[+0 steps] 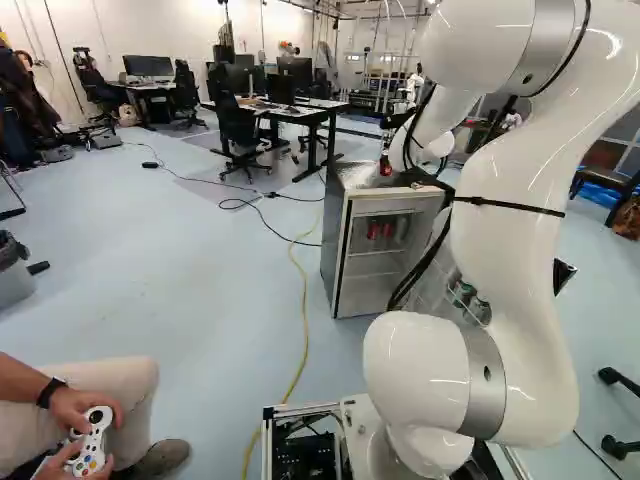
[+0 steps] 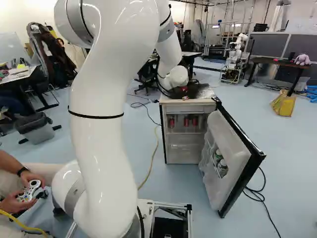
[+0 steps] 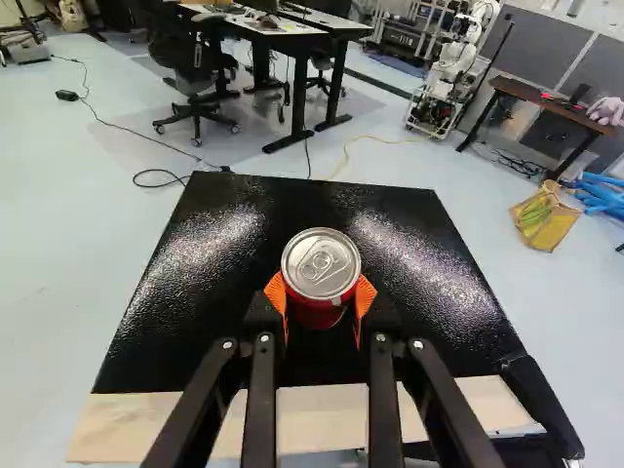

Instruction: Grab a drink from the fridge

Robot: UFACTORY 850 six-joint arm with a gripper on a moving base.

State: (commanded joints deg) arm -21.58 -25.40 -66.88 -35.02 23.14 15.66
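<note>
Red can (image 3: 321, 261), seemingly upright, grasped from two sides by the gripper (image 3: 320, 294), at the top of the fridge (image 3: 419, 283); resting or slightly above, cannot tell. For setting down, probably: lower gently, keep level, release after full contact, then retreat clear of the open door (image 2: 226, 141).

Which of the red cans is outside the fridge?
The red can gripped between the jaws, over the black top of the fridge. The other red cans stand inside it, with nothing gripping them.
</note>
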